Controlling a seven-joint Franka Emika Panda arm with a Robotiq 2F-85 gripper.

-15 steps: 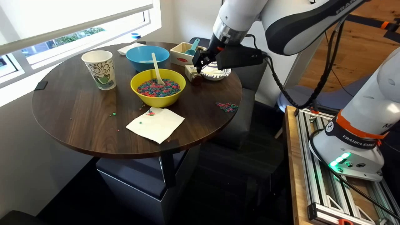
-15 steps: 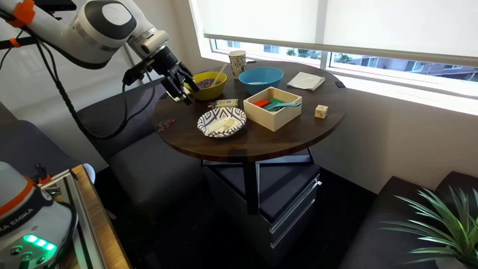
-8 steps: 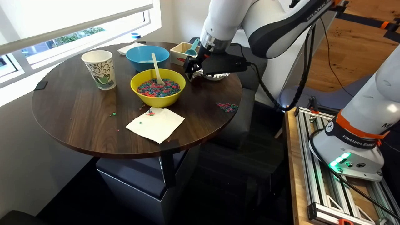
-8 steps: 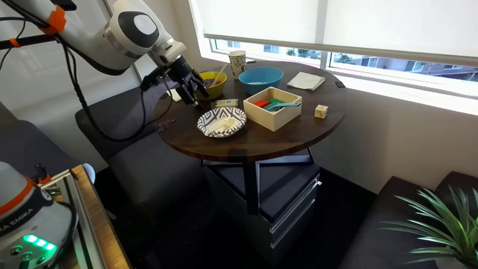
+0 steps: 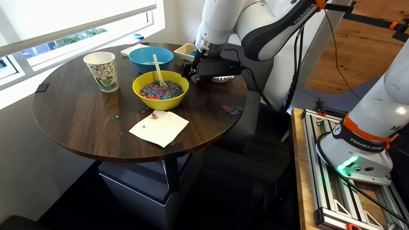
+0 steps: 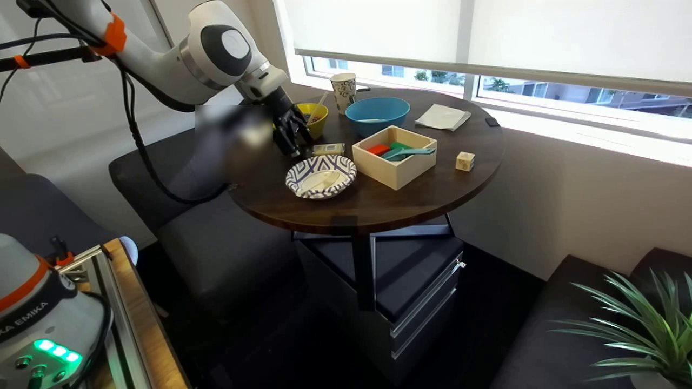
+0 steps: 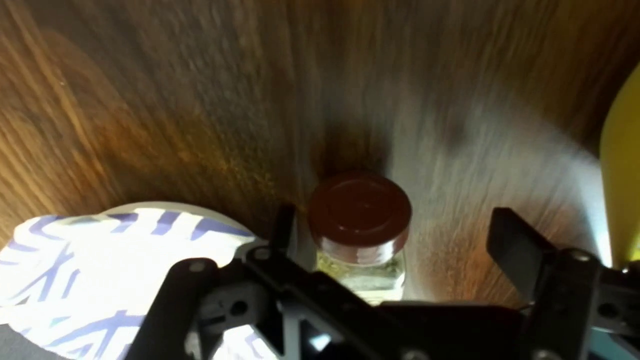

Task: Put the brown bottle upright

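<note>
While brown-capped bottle [image 7: 360, 232] lies on its side on table [image 7: 200, 100], gripper [image 7: 394, 227] jaws wide, flanking it in wrist view, closer on 9 o'clock side, patterned dish [image 7: 165, 222] at 8, yellow bowl [image 7: 622, 175] at 3.

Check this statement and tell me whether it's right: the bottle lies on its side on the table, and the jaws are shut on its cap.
The jaws are not shut on the cap. The wrist view shows them open, with a gap between the cap and the jaw on the yellow bowl's side. The bottle does lie on its side on the table.
</note>
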